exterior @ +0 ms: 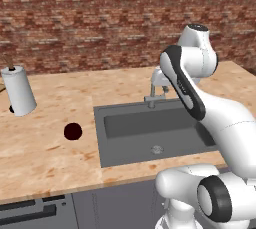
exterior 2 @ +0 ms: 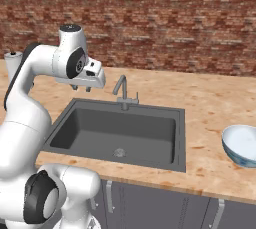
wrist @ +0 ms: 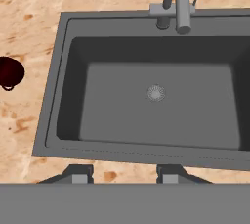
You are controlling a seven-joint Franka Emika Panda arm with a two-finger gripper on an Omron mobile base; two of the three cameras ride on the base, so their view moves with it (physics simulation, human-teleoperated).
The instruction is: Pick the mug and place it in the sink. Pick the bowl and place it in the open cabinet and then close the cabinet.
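Observation:
The small dark maroon mug (exterior: 73, 131) stands on the wooden counter left of the sink (exterior: 150, 128); in the hand view the mug (wrist: 10, 72) sits at the left edge with its handle toward the bottom. My gripper (exterior 2: 81, 88) hovers above the sink, pointing down. Its fingers are apart with nothing between them, so my gripper (wrist: 124, 174) is open over the sink. The white bowl (exterior 2: 242, 145) with a blue-green outside rests on the counter far right of the sink. The cabinet is out of view.
A silver faucet (exterior 2: 121, 90) rises at the back of the sink, beyond my hand. A paper towel roll (exterior: 18, 91) stands at the far left of the counter. A brick wall runs behind; grey drawers (exterior: 30, 213) lie below the counter.

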